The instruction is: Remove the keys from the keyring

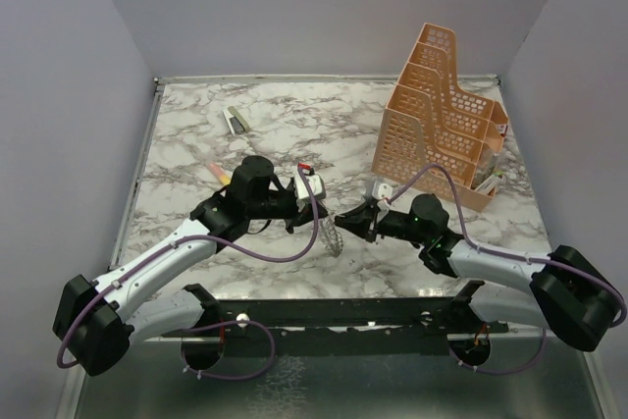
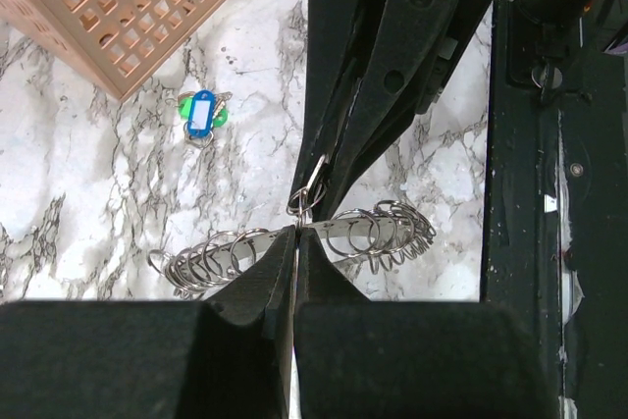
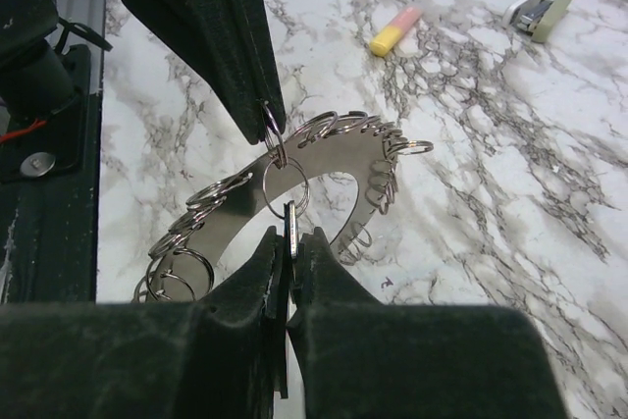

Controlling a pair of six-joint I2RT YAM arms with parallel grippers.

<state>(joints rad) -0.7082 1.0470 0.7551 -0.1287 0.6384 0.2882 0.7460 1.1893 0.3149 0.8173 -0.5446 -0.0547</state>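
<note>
The keyring point(image 3: 329, 162) is a wide flat metal band strung with several small wire rings, held up off the marble. My left gripper point(image 2: 296, 233) is shut on the band's edge, and in the right wrist view it comes down from the top point(image 3: 270, 117). My right gripper point(image 3: 289, 235) is shut on a thin key point(image 3: 290, 215) seen edge-on, hanging from a small ring point(image 3: 285, 182) on the band. From above, the keyring point(image 1: 332, 238) dangles between the left gripper point(image 1: 297, 220) and the right gripper point(image 1: 345, 219). The other keys are hard to tell among the wire rings.
An orange perforated file rack point(image 1: 442, 115) stands at the back right, with a blue-green tag point(image 2: 200, 115) on the marble beside it. A stapler point(image 1: 234, 120) and a yellow-pink marker point(image 1: 218, 172) lie at the back left. The black base rail point(image 1: 334, 316) runs along the near edge.
</note>
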